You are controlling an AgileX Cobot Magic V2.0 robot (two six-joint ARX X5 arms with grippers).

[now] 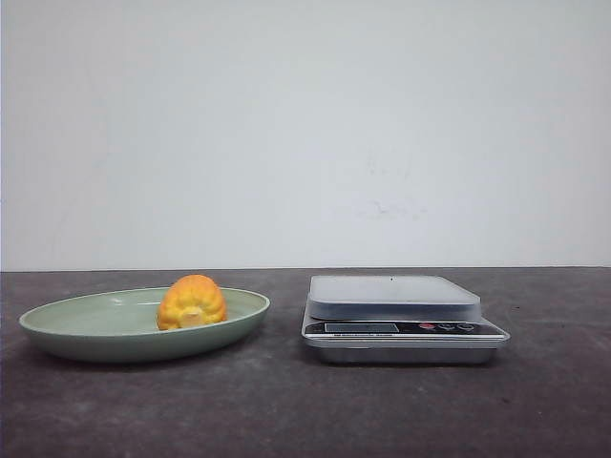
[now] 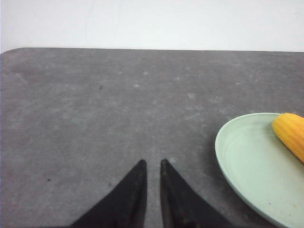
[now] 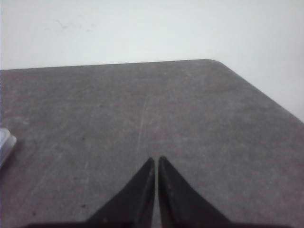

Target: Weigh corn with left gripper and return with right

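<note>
My left gripper (image 2: 152,164) hangs over bare table (image 2: 95,104), fingers nearly together with a thin gap, holding nothing. My right gripper (image 3: 156,160) is likewise pinched almost closed and empty. The corn (image 1: 192,302) lies in the pale green dish (image 1: 86,329) off beside my left fingers, cut end facing the front camera. The kitchen scale (image 1: 401,320) beside it shows no legible writing.

- I see a matt, mottled grey table (image 1: 286,410).
- My plate (image 1: 115,329) looks smooth, glazed green.
- Scale (image 1: 401,320): shiny metal.
- Corn (image 1: 192,302): ridged.
</note>
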